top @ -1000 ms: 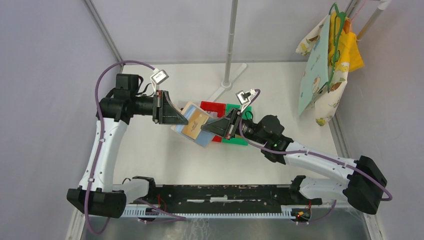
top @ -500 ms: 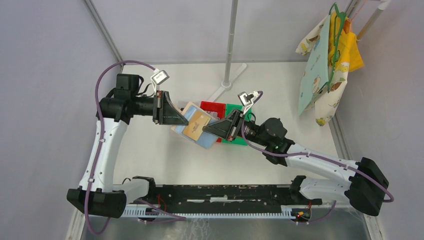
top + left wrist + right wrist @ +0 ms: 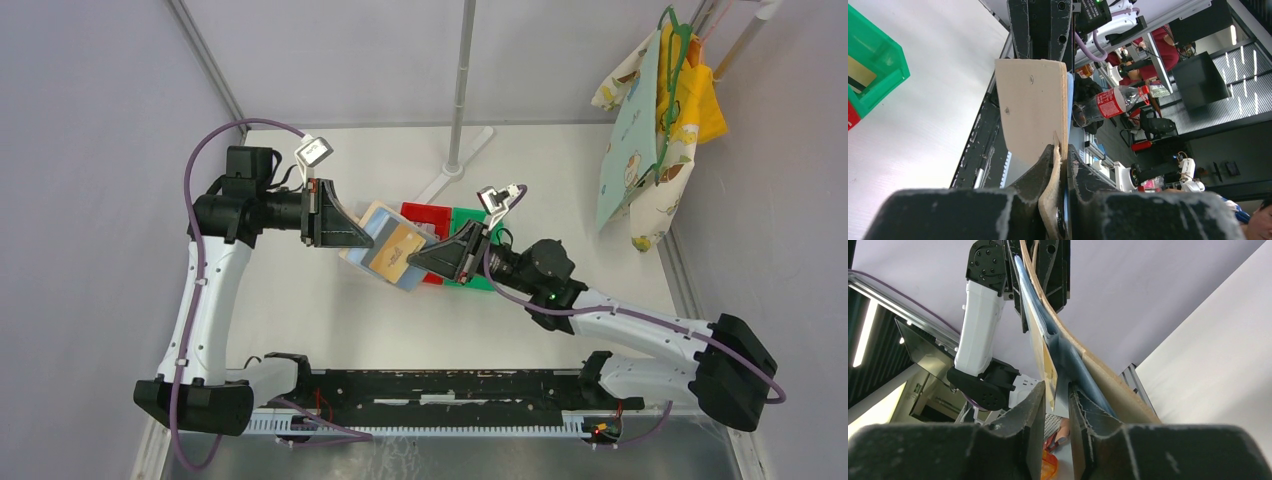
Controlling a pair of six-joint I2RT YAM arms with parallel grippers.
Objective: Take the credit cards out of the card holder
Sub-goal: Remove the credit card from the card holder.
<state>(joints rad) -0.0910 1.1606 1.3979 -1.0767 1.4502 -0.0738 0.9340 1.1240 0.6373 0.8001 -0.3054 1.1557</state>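
Overall, the right arm (image 3: 620, 325) has eased slightly near-right since a second ago; the left arm (image 3: 205, 300) barely moved. Between them the open card holder (image 3: 372, 222) hangs above the table (image 3: 320, 310), its left edge clamped in the left gripper (image 3: 352, 238). The right gripper (image 3: 428, 262) is open around a gold credit card (image 3: 397, 252), whose edge standing off the blue pocket (image 3: 1068, 360) shows only in the right wrist view.
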